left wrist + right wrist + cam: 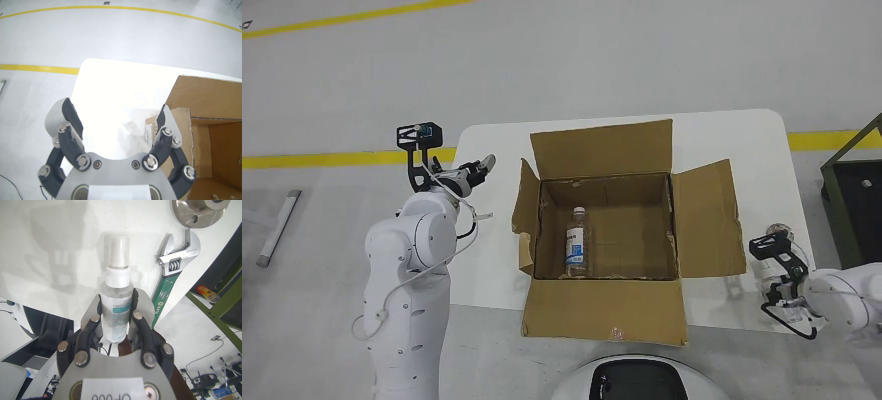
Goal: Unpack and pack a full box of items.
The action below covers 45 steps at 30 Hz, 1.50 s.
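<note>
One bottle is lying flat inside the open box, cap pointing to the far side. The right gripper is clasping a spray bottle, cap pointing outward, beside a wrench. The left gripper is gaping wide.

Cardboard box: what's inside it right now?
The cardboard box holds one clear bottle with a white cap, near the wall on the left arm's side. Otherwise the visible floor has only a few small scraps. The near wall hides the floor strip right behind it.

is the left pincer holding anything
No, the left pincer is open, with the table and a labelled edge of the cardboard box showing in its gap.
</note>
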Each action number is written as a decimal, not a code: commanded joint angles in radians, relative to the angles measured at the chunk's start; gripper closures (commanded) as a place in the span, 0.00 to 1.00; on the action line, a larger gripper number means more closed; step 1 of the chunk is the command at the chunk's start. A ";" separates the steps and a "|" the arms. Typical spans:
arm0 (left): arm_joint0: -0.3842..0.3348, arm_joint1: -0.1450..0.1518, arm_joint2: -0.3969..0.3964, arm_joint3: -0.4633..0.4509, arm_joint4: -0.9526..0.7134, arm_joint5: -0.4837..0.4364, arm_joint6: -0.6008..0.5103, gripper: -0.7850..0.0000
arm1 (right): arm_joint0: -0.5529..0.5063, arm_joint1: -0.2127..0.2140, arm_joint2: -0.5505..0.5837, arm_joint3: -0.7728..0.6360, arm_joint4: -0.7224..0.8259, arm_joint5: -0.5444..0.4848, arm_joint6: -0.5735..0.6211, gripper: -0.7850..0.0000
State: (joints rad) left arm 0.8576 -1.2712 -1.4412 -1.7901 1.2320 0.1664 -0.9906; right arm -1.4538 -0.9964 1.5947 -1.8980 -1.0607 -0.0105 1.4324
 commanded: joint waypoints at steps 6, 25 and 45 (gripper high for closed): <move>0.000 0.000 0.000 0.000 0.000 0.000 0.000 0.00 | 0.018 0.000 0.103 0.008 0.168 0.056 -0.017 1.00; 0.000 0.000 0.000 0.000 0.000 0.000 0.000 0.00 | 0.018 -0.009 0.540 0.005 1.317 0.054 -0.096 1.00; 0.000 0.000 0.000 0.000 0.000 0.000 0.000 0.00 | 0.192 0.006 0.096 -0.086 1.306 0.132 -0.194 1.00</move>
State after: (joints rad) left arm 0.8576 -1.2712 -1.4412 -1.7901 1.2320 0.1664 -0.9906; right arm -1.2669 -0.9905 1.7007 -1.9875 0.2541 0.1170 1.2405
